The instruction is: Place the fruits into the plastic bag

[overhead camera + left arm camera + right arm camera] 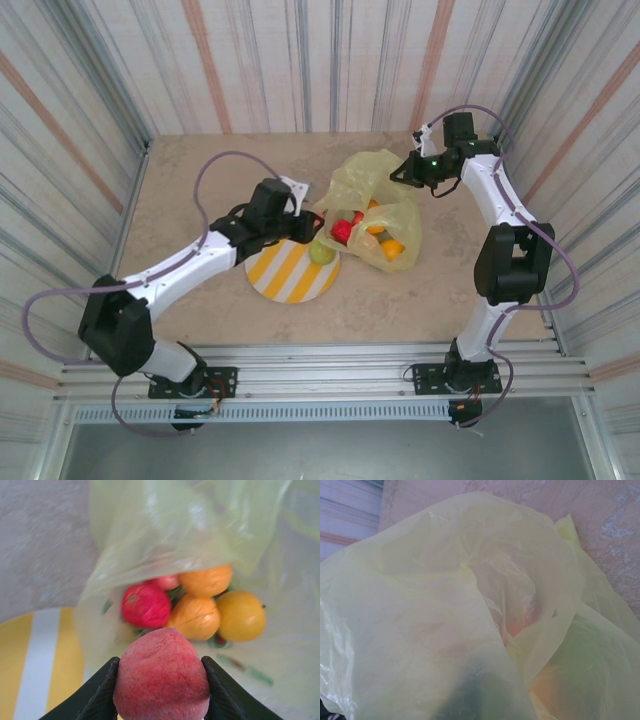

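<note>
Left gripper: my left gripper (303, 228) is part closed around a red-pink fruit (161, 677). I see its dark fingers (97, 695) pressed against both sides of the fruit.
Held fruit: it sits right at the open mouth of the plastic bag (372, 190), where the bag meets the rim of the plate (285, 282).
Right gripper: my right gripper (402, 172) is closed at the bag's far right rim, and the film rises up to it. On its wrist camera the yellow-green film lies so close that I cannot see its fingers.
Plastic bag: it lies right of the worktop's (190, 190) centre, towards the far edge, with its mouth facing the left arm.
Fruits inside: I see a red fruit (146, 605), two orange fruits (195, 616) and a yellow-orange fruit (241, 615) bunched together and touching. A pinkish one shows behind them.
Green fruit: a green fruit (321, 252) rests at the plate's right rim against the bag. I cannot tell whether the film covers it.
Plate: yellow and white striped, near the worktop's centre, touching the bag's left side.
</note>
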`<action>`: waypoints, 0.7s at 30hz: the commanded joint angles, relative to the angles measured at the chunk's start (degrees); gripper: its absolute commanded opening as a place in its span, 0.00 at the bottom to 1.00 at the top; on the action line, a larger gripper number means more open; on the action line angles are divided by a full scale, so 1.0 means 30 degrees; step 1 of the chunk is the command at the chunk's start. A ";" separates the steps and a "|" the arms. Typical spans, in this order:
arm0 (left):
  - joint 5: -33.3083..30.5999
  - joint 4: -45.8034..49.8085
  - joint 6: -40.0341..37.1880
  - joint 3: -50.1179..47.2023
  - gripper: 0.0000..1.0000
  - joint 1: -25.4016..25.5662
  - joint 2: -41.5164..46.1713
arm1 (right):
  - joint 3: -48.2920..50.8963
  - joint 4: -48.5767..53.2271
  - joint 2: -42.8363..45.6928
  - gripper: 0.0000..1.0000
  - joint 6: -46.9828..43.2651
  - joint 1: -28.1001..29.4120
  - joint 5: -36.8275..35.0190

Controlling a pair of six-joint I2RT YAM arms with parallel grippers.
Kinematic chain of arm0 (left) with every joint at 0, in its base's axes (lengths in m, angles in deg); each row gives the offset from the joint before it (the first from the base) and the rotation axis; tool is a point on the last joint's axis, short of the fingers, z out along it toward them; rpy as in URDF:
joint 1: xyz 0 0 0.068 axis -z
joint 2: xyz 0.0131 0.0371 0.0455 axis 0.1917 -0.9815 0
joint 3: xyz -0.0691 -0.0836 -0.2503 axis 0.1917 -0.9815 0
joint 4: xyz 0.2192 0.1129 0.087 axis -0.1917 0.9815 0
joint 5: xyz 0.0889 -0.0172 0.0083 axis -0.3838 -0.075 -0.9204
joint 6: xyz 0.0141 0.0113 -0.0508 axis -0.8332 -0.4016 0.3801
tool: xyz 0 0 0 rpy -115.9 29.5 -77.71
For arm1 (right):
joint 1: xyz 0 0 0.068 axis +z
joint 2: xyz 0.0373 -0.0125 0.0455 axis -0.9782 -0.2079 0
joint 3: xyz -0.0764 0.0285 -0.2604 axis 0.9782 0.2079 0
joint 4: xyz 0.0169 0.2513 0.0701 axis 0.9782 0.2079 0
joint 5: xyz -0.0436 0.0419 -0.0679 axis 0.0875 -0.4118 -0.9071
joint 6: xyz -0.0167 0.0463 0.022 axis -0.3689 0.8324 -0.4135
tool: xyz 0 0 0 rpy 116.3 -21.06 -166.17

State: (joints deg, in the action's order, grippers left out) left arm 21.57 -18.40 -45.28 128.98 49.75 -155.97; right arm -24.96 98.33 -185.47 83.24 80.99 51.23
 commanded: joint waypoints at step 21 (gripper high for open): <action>0.0971 0.0308 -0.0777 0.9700 0.45 0.3469 -1.0962 | 0.0371 0.0315 -0.0235 0.00 -0.0463 0.0063 0.0302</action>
State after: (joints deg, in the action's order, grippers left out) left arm 22.93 -19.01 -46.79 153.94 59.85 -186.03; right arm -24.45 98.33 -185.47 83.22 80.99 51.27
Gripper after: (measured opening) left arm 0.453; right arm 0.047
